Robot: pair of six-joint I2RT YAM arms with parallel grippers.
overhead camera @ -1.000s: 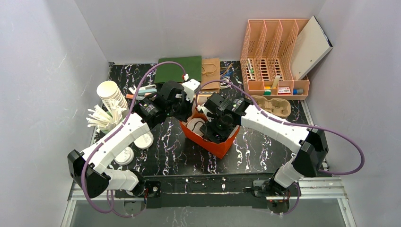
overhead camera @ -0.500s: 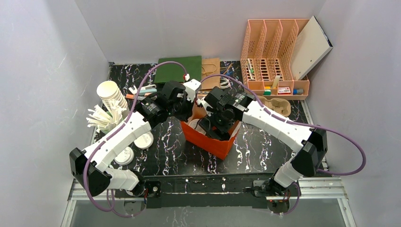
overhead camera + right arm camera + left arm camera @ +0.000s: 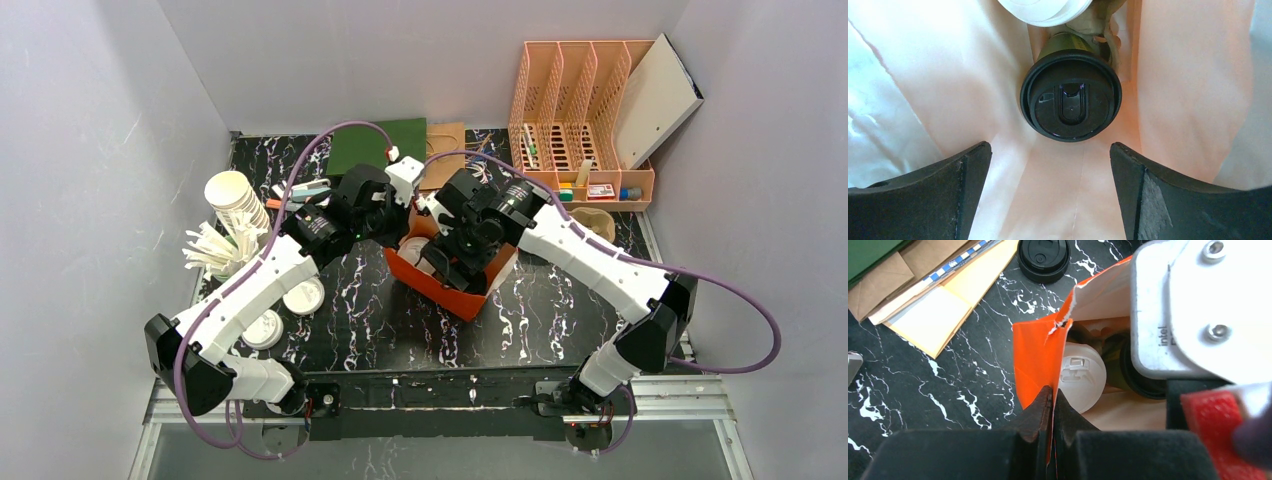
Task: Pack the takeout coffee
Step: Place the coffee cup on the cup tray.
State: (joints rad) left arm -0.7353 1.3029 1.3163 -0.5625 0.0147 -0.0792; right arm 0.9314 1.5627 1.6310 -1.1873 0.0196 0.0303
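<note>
Both arms lean inward, wrists close; left gripper (image 3: pixel 1052 396) fingers pressed together, right gripper (image 3: pixel 1049 149) fingers spread wide.

The bag (image 3: pixel 1034 357) is orange; the takeout coffee (image 3: pixel 1070 97) is dark green, black-lidded.

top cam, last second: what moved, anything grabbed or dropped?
The right tool, open throughout, lifted from deep in the orange bag and drew toward the far side. The bag and the left arm shifted slightly the same way. Nothing was taken or let go. Unchanged: the left tool stays shut on the bag's rim, and the takeout coffee sits inside the bag.
</note>
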